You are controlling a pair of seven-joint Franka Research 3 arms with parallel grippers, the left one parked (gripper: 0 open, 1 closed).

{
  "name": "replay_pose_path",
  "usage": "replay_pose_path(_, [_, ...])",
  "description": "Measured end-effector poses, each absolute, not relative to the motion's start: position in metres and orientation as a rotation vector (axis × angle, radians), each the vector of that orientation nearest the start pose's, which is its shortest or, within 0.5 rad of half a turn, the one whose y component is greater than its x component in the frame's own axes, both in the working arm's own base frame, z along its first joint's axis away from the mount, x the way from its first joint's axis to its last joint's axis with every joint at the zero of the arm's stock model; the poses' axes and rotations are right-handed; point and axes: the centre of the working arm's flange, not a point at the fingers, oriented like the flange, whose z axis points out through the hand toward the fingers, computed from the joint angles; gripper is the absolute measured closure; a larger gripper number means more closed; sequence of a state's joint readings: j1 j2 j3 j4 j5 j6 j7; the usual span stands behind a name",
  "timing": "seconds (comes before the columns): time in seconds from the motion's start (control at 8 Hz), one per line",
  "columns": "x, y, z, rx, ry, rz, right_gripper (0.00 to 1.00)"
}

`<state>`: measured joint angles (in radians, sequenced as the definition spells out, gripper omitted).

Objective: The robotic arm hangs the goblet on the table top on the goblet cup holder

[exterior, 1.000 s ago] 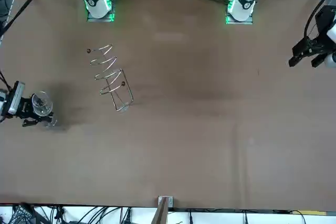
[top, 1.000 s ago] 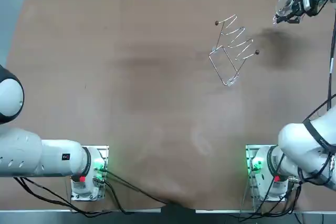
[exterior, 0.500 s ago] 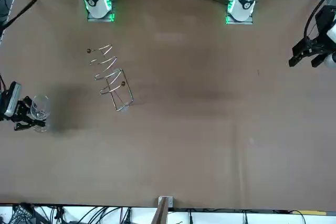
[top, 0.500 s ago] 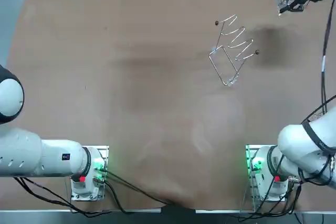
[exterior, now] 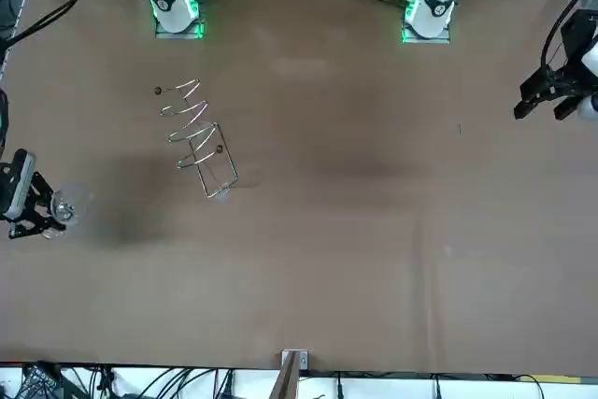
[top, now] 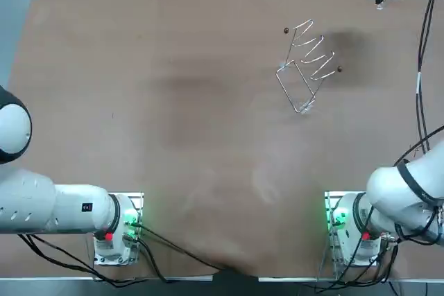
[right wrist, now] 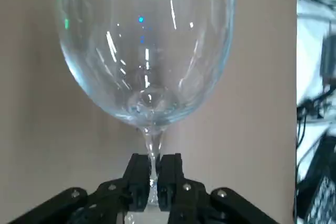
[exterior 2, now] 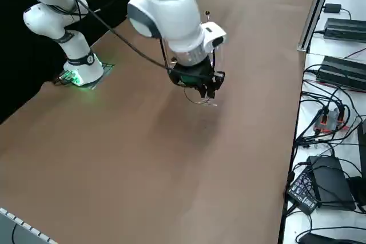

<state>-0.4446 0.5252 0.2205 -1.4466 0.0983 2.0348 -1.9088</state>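
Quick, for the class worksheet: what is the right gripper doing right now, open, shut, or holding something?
Right gripper: jaws shut on the stem of the goblet, at the far right corner of the table, beyond the rack.

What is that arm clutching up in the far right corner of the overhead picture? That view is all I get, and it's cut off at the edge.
Observer: A clear goblet. The wrist view shows the right gripper shut on its thin stem, just below the bowl.
Operator: Is it standing on the table?
Observer: It seems not. In the right side view the goblet hangs under the gripper, with a shadow on the table beneath.
Operator: How close is the rack?
Observer: Apart. The front view shows the goblet whole, well clear of the wire holder, which carries nothing.
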Motion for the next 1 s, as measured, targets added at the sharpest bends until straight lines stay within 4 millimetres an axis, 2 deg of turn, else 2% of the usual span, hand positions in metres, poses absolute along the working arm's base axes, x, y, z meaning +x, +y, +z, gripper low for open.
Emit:
replay_pose_path(0.38, [0.689, -0.162, 0.422, 2.327, 2.036, 0.176, 0.89])
replay_pose_path(1.0, [0.679, -0.138, 0.450, 2.725, 1.468, 0.040, 0.89])
